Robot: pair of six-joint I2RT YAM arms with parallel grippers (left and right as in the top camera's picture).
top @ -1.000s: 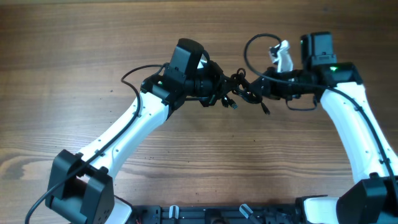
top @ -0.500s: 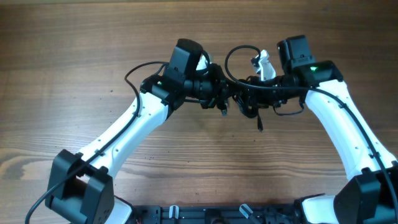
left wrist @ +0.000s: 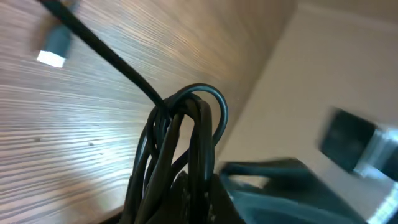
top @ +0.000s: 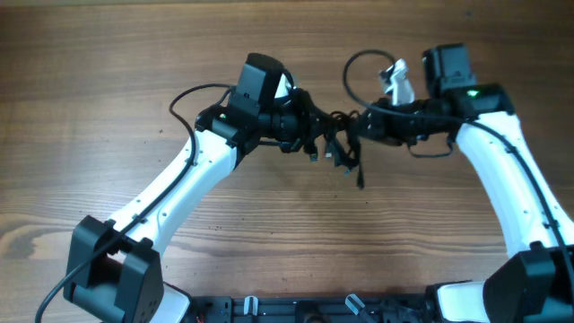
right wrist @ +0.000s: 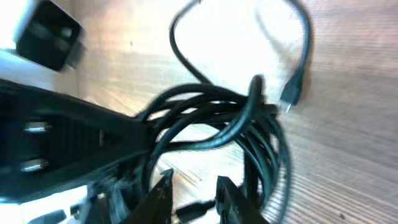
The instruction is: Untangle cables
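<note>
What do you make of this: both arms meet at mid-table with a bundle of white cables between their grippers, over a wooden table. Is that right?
Not quite. The cables are black, not white. The overhead view shows the dark bundle between the left gripper and the right gripper, over the wooden table. The rest of the statement stands.

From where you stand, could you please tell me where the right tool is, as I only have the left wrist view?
Observer: Overhead, the right tool sits against the cables, facing the left tool across the bundle.
Operator: Is it closed on them?
Observer: No, the right wrist view shows its fingers standing apart.
Operator: Any slack elsewhere?
Observer: The right wrist view also shows a loose loop standing out from the bundle.
</note>
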